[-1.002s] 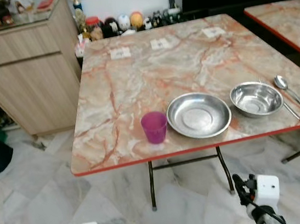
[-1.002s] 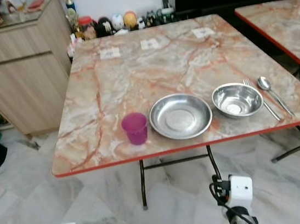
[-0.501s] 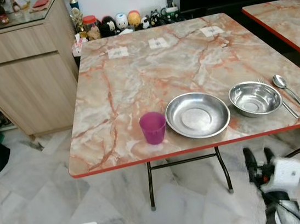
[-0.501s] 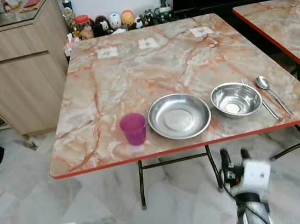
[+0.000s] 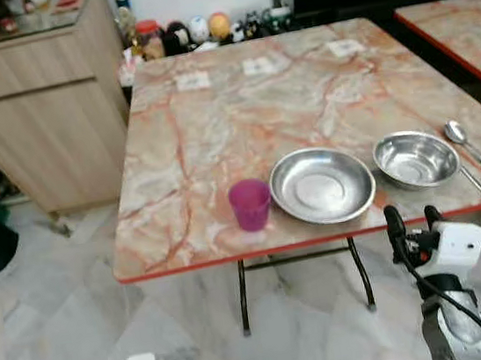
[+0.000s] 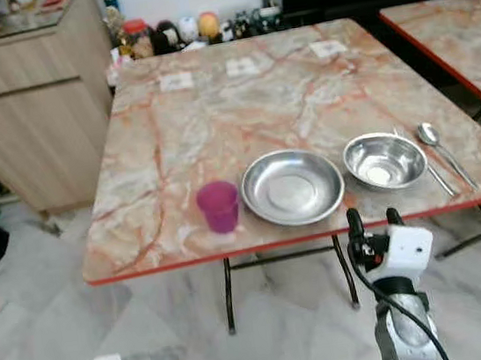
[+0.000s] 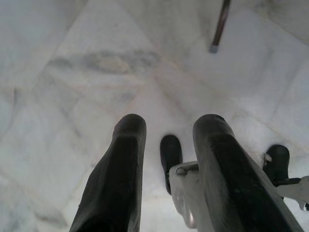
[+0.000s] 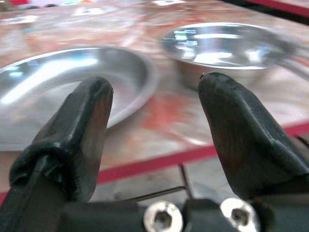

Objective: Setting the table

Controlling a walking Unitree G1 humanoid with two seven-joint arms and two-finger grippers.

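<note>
Steel plate (image 5: pixel 322 185) beside bowl (image 5: pixel 415 160) (upright)

even indoor light, head views slightly soft, glare on the steel plate (image 8: pixel 72 77), blurred close up.

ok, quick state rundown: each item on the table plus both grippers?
purple cup: upright near the front edge of the table
plate: flat, empty
bowl: upright, empty
spoon: lying flat, right of bowl
fork: flat between bowl and spoon
right gripper: raised at the table edge, jaws open, empty
left gripper: low over floor, jaws open, empty
</note>
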